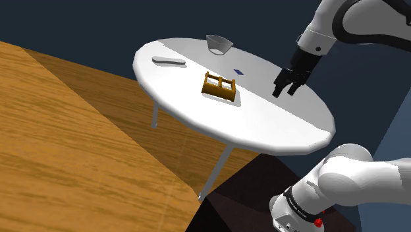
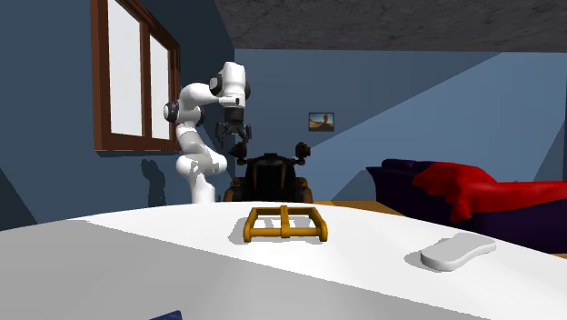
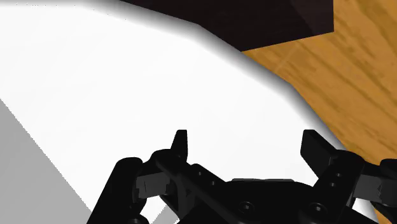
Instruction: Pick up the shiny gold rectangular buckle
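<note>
The gold rectangular buckle (image 1: pixel 219 86) lies flat near the middle of the round white table (image 1: pixel 197 112); in the second exterior view the buckle (image 2: pixel 284 224) sits in the foreground on the table (image 2: pixel 136 264). My black gripper (image 1: pixel 284 87) hangs open above the table toward the shoulder view's right, well apart from the buckle. From across the table the gripper (image 2: pixel 234 135) shows high up and far behind the buckle. In the wrist view the fingers (image 3: pixel 181 144) stand wide apart over bare white tabletop, with nothing between them.
A grey bowl (image 1: pixel 219 44) stands at the table's far edge, a flat white oblong object (image 1: pixel 168 61) lies at the shoulder view's left, and a small blue chip (image 1: pixel 238 70) lies behind the buckle. Wooden floor (image 1: pixel 66 151) surrounds the table. A red-draped sofa (image 2: pixel 472 195) stands at the second exterior view's right.
</note>
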You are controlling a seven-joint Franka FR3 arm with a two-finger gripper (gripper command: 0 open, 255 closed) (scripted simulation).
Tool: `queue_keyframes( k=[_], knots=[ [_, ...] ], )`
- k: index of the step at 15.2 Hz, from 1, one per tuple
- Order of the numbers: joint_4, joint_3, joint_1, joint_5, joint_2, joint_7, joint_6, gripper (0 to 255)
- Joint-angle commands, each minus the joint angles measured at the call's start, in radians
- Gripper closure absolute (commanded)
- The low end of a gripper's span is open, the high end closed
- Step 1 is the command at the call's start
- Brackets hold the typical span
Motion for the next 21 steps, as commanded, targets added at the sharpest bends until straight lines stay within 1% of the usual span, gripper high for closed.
queue_keyframes(
  k=[1, 6, 11, 16, 21],
  knots=[
    [0.0, 0.0, 0.0, 0.0, 0.0, 0.0, 0.0, 0],
    [0.069, 0.016, -0.021, 0.02, 0.201, 0.09, 0.124, 0],
    [0.171, 0.023, -0.041, 0.033, 0.405, 0.173, 0.218, 0],
    [0.304, 0.02, -0.06, 0.042, 0.607, 0.25, 0.28, 0],
    [0.465, 0.009, -0.077, 0.052, 0.805, 0.32, 0.31, 0]
  ],
)
